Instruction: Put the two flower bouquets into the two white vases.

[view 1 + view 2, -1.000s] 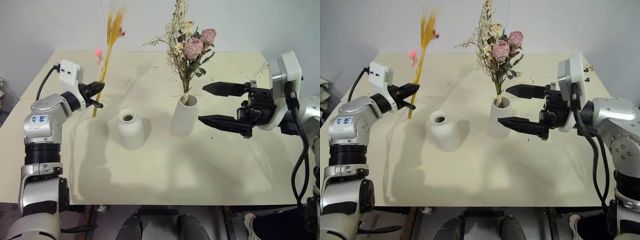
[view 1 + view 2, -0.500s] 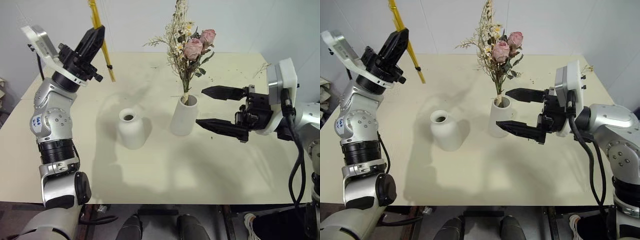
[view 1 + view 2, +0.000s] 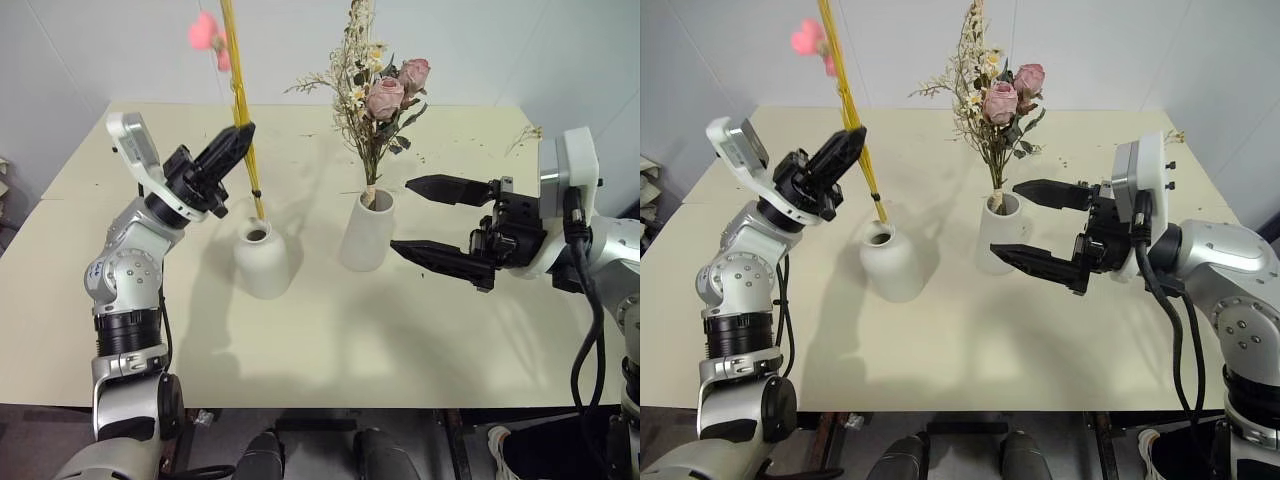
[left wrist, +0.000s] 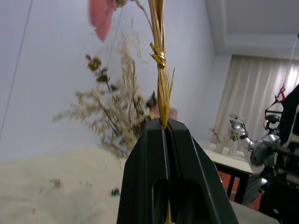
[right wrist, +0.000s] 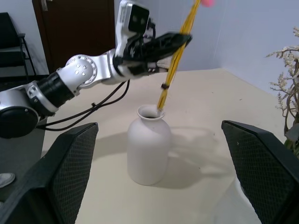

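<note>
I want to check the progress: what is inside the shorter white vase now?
The stem ends of the straw bundle, held by the left pincer, reach the mouth of the shorter vase. How deep they go is hidden by the rim.

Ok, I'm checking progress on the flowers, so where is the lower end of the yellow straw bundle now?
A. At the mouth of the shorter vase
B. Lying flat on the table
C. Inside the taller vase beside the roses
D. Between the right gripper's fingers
A: the left gripper is shut on the straw bundle, whose lower tip meets the mouth of the shorter vase, though how deep it sits I cannot tell.
</note>
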